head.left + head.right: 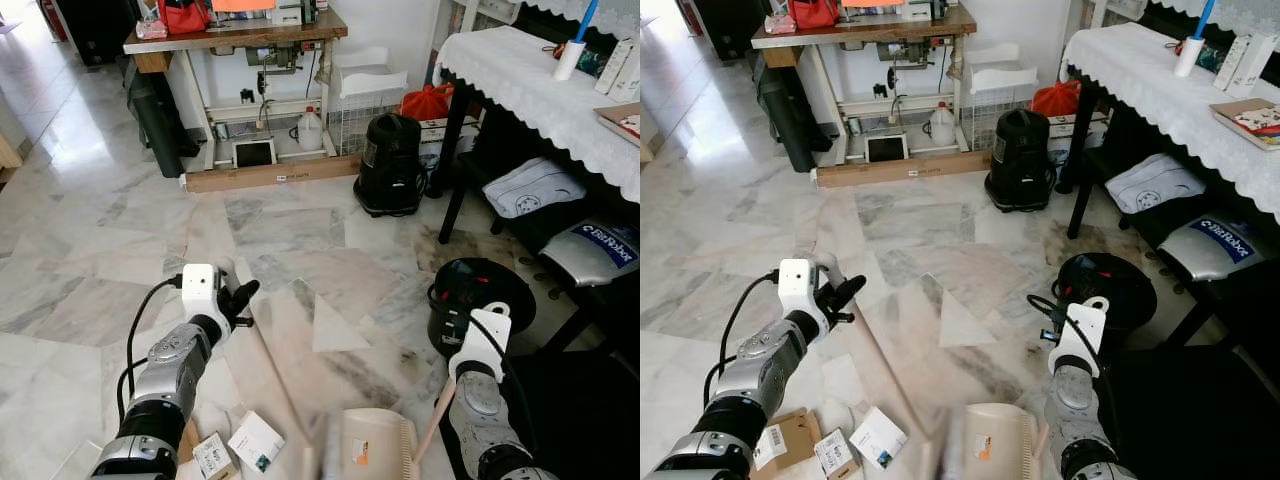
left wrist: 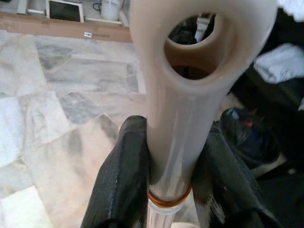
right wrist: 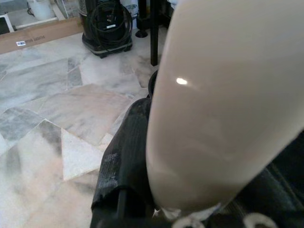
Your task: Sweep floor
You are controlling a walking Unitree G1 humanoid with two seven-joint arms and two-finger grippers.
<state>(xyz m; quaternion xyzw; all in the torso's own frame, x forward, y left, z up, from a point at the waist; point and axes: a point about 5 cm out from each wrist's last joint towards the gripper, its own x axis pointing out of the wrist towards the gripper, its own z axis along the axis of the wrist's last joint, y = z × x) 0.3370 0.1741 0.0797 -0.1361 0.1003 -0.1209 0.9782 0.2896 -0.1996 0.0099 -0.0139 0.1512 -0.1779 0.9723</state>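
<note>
Left wrist view shows the left gripper [image 2: 171, 190] clamped on the broom handle [image 2: 183, 118], a black finger on each side just below its hollow top end. The handle looks like smooth, glossy plastic: light and stiff, but probably slippery, so a firm squeeze near the top with the pole kept square between the pads seems wise.

In the right wrist view the right gripper [image 3: 156, 190] is closed on the dustpan handle [image 3: 223, 99], equally shiny and likely light.

Nearest the robot, the cream dustpan [image 1: 372, 440] sits on the marble floor [image 1: 90, 230], just beside small cardboard boxes [image 1: 240, 445]. The broom pole runs down from the left gripper [image 1: 240, 300] towards them; its head is blurred.

Ahead lies open floor, good sweeping room. To the right a black round open bin and a table [image 1: 530, 90] with dark legs crowd the path. Farther off stand a black vacuum canister [image 1: 392, 165] and a sewing table [image 1: 235, 40].
</note>
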